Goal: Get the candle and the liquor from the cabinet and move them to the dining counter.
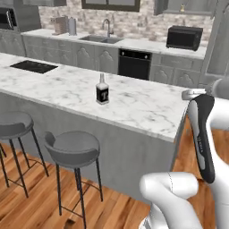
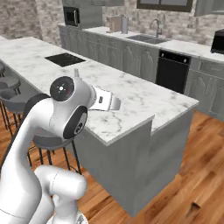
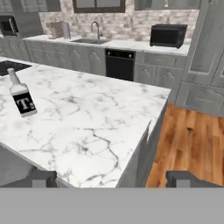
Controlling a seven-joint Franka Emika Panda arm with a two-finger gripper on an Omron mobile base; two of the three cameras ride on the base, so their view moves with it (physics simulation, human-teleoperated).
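Left base view puts the liquor [image 1: 102, 90] at the centre of the frame, one bottle standing upright on the dining counter [image 1: 143, 107], its long axis vertical, slim neck up and dark label turned toward the camera. It stands well inside the tabletop, with bare marble on every side; the near long edge runs below it across the frame and the short end edge falls at centre right, where wooden floor [image 1: 27, 205] begins. Two round bar stools [image 1: 71, 150] stand against the near edge at lower left, and a black cooktop [image 1: 34, 66] is set into the marble at upper left. In the hand view the bottle [image 3: 21, 96] sits at the left edge of the frame, leaning with the camera's roll, and the marble corner at lower centre gives way to open floor on the right. The pincer [image 3: 111, 178] shows its two dark tips [image 3: 41, 178] spread wide at the bottom, holding nothing, well apart from the bottle. Up in the upper right of the left base view, one small yellowish candle [image 1: 182, 7] stands in the cabinet [image 1: 188, 6].
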